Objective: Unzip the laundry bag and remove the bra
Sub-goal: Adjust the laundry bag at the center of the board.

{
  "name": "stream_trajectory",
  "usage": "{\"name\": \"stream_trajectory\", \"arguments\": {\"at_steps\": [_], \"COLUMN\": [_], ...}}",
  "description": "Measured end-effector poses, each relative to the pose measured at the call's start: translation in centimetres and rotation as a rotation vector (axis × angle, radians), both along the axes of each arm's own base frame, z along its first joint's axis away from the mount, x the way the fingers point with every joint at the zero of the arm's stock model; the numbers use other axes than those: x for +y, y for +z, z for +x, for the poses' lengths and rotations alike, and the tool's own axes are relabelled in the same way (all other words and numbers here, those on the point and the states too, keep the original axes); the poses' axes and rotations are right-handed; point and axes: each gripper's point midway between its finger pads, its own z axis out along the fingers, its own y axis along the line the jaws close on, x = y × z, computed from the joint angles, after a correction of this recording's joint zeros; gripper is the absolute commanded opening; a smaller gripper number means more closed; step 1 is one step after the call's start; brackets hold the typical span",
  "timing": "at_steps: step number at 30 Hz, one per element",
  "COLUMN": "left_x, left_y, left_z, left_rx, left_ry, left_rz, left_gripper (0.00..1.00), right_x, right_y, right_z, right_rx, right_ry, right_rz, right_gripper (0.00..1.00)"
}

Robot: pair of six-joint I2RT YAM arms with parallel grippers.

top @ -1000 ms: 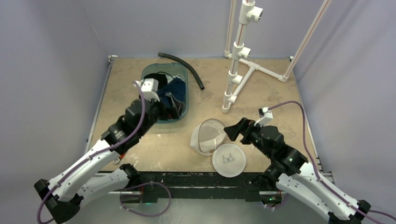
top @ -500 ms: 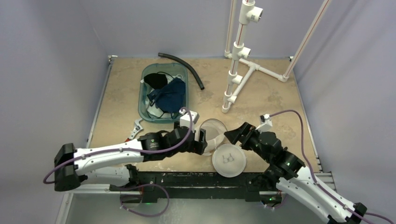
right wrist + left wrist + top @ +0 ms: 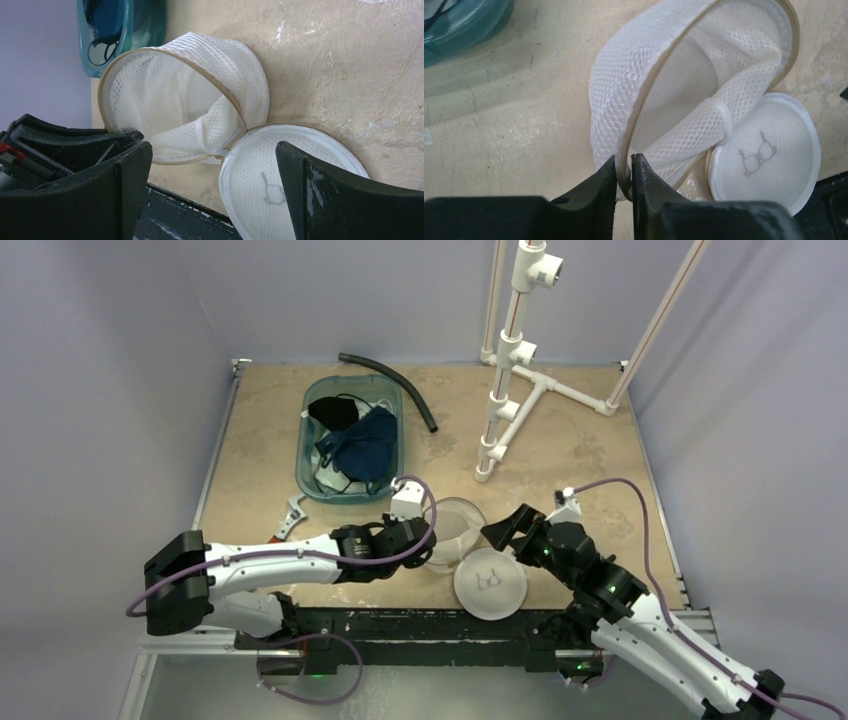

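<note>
Swung right from the teal tub (image 3: 304,445), the left arm (image 3: 270,558) stretches low, left gripper (image 3: 624,165) pinching the laundry bag (image 3: 664,100) by its near rim; right gripper (image 3: 212,150) gapes wide beside it.

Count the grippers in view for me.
2. The left gripper is pinched on the bag at its rim. The right gripper is open at the bag's other side, facing the lid. None seem hidden.

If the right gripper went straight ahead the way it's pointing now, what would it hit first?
Probably the laundry bag, where its open rim joins the flat lid; the right gripper has its open jaws framing that spot, though depth is unclear.
</note>
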Motion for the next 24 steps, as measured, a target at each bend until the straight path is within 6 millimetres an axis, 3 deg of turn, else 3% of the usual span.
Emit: {"name": "stream_trajectory", "arguments": {"at_steps": [3,8,13,19,24], "left_x": [0.8,3.4,5.2,7.2,7.4], "left_y": [0.1,2.0,4.4,3.5,2.5], "left_z": [0.9,3.1,3.5,2.8,2.4], "left_rx": [-0.009,-0.049,-0.102,-0.099,-0.079], "left_ry": [0.047,0.160,0.233,0.286,0.280], "left_rz": [0.005,-0.028,-0.087,-0.117,-0.110], "left_gripper": [0.00,0.00,0.00,0.00,0.50], "right_x": [0.0,0.0,-0.1,0.7,1.4], "right_y": [-0.5,-1.5,-3.3,-5.8,-8.5], "right_z": [0.0,0.0,-0.2,-1.1,-2.6], "right_rx": [0.016,0.045,0.088,0.161,0.245], "right_ry": [0.000,0.001,0.003,0.064,0.140], "right_rz": [-0.015,-0.043,-0.084,-0.114,-0.121], "right_gripper": [0.96,0.96,0.93,0.83,0.76]}}
